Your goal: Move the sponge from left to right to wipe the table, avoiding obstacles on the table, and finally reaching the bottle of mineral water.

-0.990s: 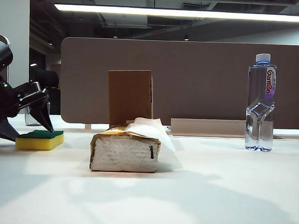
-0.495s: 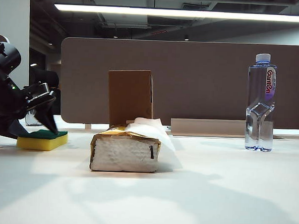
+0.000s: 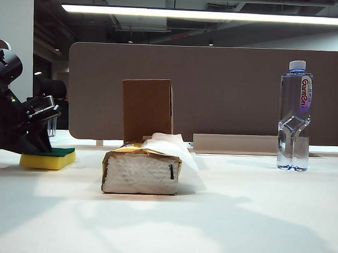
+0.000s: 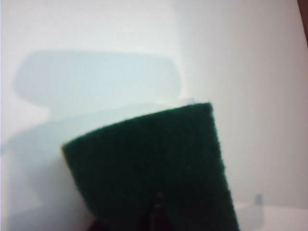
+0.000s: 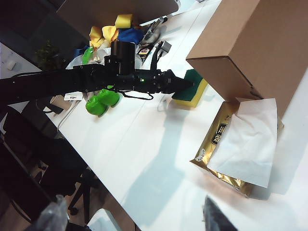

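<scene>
**Left claw settles on sponge at the counter's far left**

At the left end of the white counter (image 3: 221,218), the left claw (image 3: 33,148) sits down over the sponge (image 3: 47,158), its dark fingers drawn in against the block's green scouring face; the grip looks taken, though how firmly the pictures cannot settle. The sponge lies flat, yellow foam down, apparently so that face can be dragged along the surface. To its right, near mid-counter, the gold-wrapped tissue pack (image 3: 142,171) lies with a white sheet spilling out, and the brown cardboard box (image 3: 147,109) stands upright just behind it. Together they block the straight line across, so a wipe would probably have to swing through the bare stretch on the near side of the pack. Beyond them the counter runs open to the bottle of mineral water (image 3: 294,114), standing upright well apart at the far right. The right claw (image 5: 130,216) hangs high above the counter, spread wide and holding nothing.
</scene>
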Action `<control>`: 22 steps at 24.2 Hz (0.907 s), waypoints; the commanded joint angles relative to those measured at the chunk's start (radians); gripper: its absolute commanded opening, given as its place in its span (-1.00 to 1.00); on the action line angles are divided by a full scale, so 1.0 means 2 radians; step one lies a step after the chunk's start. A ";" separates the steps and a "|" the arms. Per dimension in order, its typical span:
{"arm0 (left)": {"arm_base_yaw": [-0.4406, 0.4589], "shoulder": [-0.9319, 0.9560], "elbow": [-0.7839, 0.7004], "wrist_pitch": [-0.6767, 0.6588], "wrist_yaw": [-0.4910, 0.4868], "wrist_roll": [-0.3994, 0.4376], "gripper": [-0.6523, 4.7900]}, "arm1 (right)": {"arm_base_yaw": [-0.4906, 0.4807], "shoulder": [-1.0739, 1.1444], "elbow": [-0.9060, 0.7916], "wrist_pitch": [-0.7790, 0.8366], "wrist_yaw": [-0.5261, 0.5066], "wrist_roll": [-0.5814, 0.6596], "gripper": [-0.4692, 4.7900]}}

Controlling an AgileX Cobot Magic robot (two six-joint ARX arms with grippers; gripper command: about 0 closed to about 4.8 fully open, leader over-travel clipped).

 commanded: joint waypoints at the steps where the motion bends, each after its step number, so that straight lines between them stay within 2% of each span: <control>1: 0.000 0.003 -0.003 -0.024 -0.010 0.003 -0.77 | 0.000 -0.001 0.002 0.006 -0.001 -0.003 0.56; 7: 0.000 0.003 -0.003 -0.052 -0.015 0.016 -0.78 | 0.000 -0.001 0.002 0.006 0.004 -0.003 0.56; 10: 0.000 0.003 -0.003 -0.078 -0.016 0.038 -0.78 | 0.000 -0.001 0.002 0.006 0.003 -0.003 0.56; 22: 0.000 0.000 -0.004 -0.144 -0.029 0.048 -0.78 | 0.000 -0.001 0.002 0.006 0.002 -0.003 0.56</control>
